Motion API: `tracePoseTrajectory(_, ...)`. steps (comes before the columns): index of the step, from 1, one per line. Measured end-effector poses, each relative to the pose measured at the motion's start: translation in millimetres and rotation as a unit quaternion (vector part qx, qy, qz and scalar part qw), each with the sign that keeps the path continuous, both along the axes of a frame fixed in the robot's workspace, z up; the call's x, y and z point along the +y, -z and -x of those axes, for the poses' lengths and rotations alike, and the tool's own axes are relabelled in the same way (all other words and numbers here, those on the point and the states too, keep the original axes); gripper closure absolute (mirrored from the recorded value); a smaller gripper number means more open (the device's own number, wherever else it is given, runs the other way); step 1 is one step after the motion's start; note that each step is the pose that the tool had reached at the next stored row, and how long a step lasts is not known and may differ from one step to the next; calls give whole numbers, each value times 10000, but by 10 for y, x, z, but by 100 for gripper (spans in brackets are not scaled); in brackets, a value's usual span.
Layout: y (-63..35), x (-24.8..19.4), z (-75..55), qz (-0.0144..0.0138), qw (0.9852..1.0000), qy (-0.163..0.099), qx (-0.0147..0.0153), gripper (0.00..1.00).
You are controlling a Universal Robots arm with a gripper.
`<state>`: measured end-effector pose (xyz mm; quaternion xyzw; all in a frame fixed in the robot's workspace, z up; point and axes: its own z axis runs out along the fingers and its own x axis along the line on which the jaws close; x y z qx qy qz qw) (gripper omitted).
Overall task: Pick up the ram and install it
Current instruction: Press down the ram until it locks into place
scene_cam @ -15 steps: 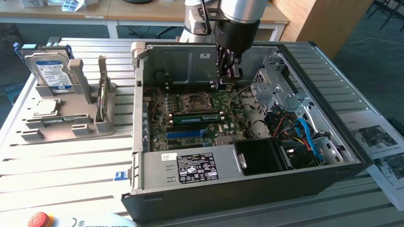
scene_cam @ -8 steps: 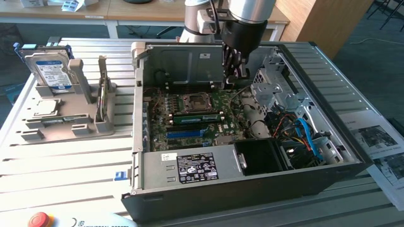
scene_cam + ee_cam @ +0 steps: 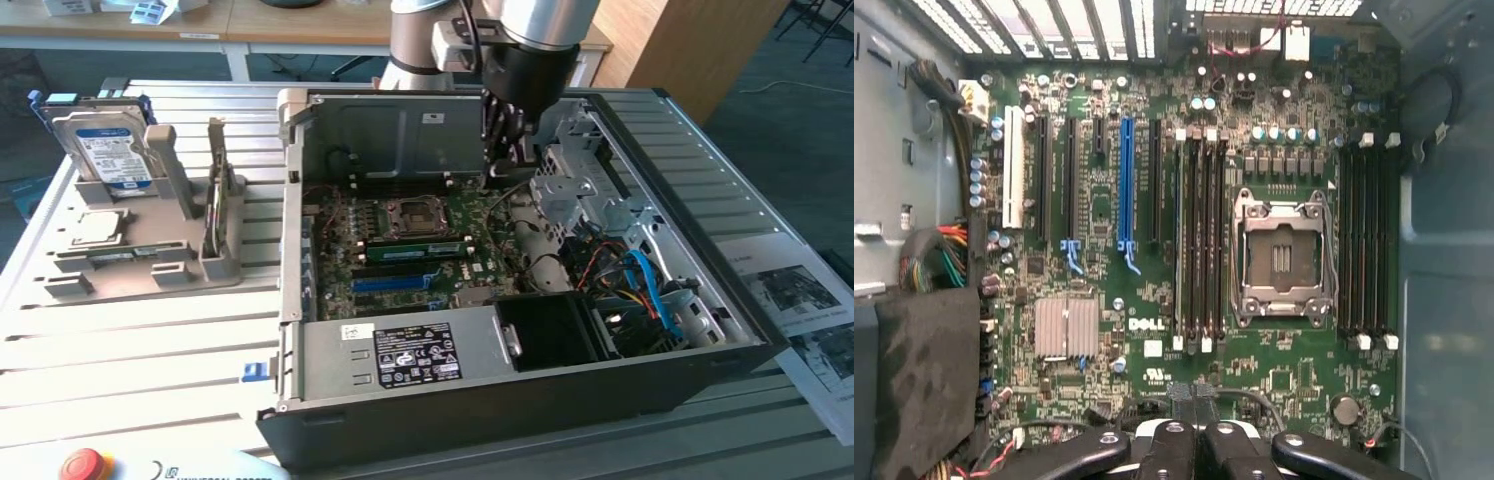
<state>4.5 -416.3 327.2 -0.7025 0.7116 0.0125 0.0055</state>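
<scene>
Gripper (image 3: 502, 172): mine, hanging over the board (image 3: 461, 215), above the socket (image 3: 407, 214) and to its right in the exterior view; it touches no part.
Jaws: narrow. In the wrist view my two fingers (image 3: 1172, 440) sit close together, and I see nothing gripped between them.
Ram (image 3: 416, 250): a green stick lying along a memory slot just beside the socket, on the side toward the blue slot (image 3: 395, 283). It is apart from my gripper. I cannot tell whether its latches are closed.
Socket: metal frame around a bare pin field, between two banks of black memory slots.
Case (image 3: 534, 400): lying side-open, with the socket near the middle of the exposed board.
Fixture (image 3: 134, 270): grey holder outside the case, well apart from the socket, to its left in the exterior view.
Drive (image 3: 104, 150): standing upright in the fixture, at the end that lies beyond the socket's level in the exterior view.
Chip (image 3: 94, 228): silver square lying flat on the fixture, well apart from the socket.
</scene>
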Motion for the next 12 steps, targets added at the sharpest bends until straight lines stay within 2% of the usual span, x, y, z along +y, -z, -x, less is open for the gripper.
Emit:
tracePoseTrajectory(7,0,0,-109,0,10000,0,2,90)
tracePoseTrajectory(12,1,-1,-113,0,10000,0,2,90)
